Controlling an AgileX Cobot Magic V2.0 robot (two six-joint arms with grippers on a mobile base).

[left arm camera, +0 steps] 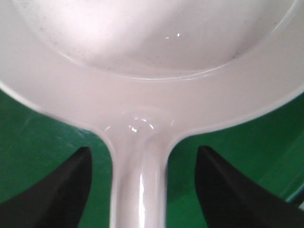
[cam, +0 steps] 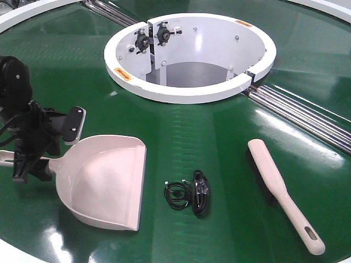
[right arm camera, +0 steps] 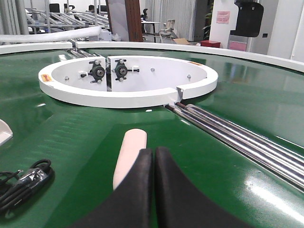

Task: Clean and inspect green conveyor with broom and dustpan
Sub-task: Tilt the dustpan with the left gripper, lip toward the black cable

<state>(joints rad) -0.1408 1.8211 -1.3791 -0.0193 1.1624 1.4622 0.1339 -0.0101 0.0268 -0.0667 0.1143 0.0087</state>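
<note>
The green conveyor fills the front view. The pale pinkish dustpan lies on it at the left, mouth toward the right. My left gripper is open and straddles the dustpan's handle. In the left wrist view the black fingers stand on either side of the handle with green gaps between, and the scoop lies ahead. The beige broom lies at the right, handle toward the front. My right gripper is shut and empty, back from the broom's end.
A black bundled cable lies between dustpan and broom; it also shows in the right wrist view. A white ring-shaped opening sits at the back centre. Steel rollers run from it to the right.
</note>
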